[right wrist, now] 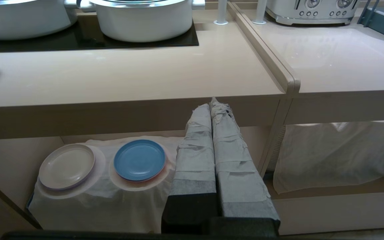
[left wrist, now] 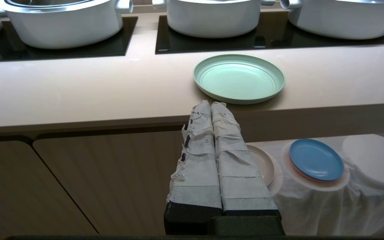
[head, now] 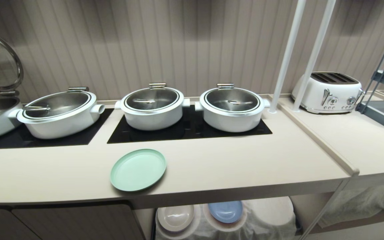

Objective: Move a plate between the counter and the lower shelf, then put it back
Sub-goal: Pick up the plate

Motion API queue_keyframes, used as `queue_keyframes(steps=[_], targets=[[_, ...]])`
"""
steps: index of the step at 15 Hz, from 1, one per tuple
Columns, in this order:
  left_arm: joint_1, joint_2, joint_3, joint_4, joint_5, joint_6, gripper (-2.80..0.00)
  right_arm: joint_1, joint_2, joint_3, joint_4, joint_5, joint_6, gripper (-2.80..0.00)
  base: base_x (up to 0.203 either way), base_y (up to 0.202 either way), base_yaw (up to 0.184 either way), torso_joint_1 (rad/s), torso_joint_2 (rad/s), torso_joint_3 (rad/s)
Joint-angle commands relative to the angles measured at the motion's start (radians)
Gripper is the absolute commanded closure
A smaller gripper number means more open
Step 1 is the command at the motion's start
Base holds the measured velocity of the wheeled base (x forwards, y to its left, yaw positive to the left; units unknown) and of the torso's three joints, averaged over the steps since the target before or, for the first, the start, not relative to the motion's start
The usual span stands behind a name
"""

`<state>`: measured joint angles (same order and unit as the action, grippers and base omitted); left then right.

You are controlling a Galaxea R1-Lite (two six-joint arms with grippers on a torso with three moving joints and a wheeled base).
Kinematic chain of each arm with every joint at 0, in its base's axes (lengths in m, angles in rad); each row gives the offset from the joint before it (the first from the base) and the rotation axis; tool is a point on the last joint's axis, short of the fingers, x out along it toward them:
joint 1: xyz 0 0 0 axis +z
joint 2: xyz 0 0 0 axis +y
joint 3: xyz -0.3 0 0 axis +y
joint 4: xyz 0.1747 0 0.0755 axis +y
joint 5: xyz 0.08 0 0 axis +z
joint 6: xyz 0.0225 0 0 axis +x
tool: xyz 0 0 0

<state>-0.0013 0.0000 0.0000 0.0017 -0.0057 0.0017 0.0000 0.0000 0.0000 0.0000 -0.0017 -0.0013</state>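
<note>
Taped fingers of the left gripper [left wrist: 211, 104] are filling the lower centre of the left wrist view, pressed flat together with nothing between them, their tips appearing just above the front edge of the counter [left wrist: 78, 96]. Right above those tips, the mint-green plate [left wrist: 239, 78] is lying flat near that front edge, its near rim almost at the lip; in the head view the plate [head: 138, 170] is sitting lower centre, well in front of the black cooktop panels [head: 188, 131].

Judging from this, the pick-up is not yet begun. The low raised rim is offering the only purchase, so the jaws would probably need to part first and pinch the near rim from the front, where the plate's closeness to the edge is helping.

Open worktop is lying on both sides of the plate, while the three white lidded pots [head: 152, 108] are standing behind it and should stay clear of a forward approach. Beneath, the lower shelf [right wrist: 18, 156] is holding a cream plate [right wrist: 67, 166] and a blue plate [right wrist: 139, 160] on cloth-draped stacks, so free landing room looks tight. The counter's thick front edge is overhanging the shelf opening and could catch a tilted plate.

In the lower centre of its own view, the right gripper [right wrist: 212, 101] is hanging with fingers likewise closed and empty.
</note>
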Motion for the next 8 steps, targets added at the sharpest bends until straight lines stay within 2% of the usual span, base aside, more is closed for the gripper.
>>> queue_keyframes(steps=[1,8], targets=[[0.0,0.0,0.0,0.0,0.0,0.0,0.0,0.0,0.0,0.0,0.0,0.0,0.0,0.0,0.0,0.0,0.0,0.0,0.0,0.0],[0.0,0.0,0.0,0.0,0.0,0.001,0.0,0.0,0.0,0.0,0.0,0.0,0.0,0.0,0.0,0.0,0.0,0.0,0.0,0.0]])
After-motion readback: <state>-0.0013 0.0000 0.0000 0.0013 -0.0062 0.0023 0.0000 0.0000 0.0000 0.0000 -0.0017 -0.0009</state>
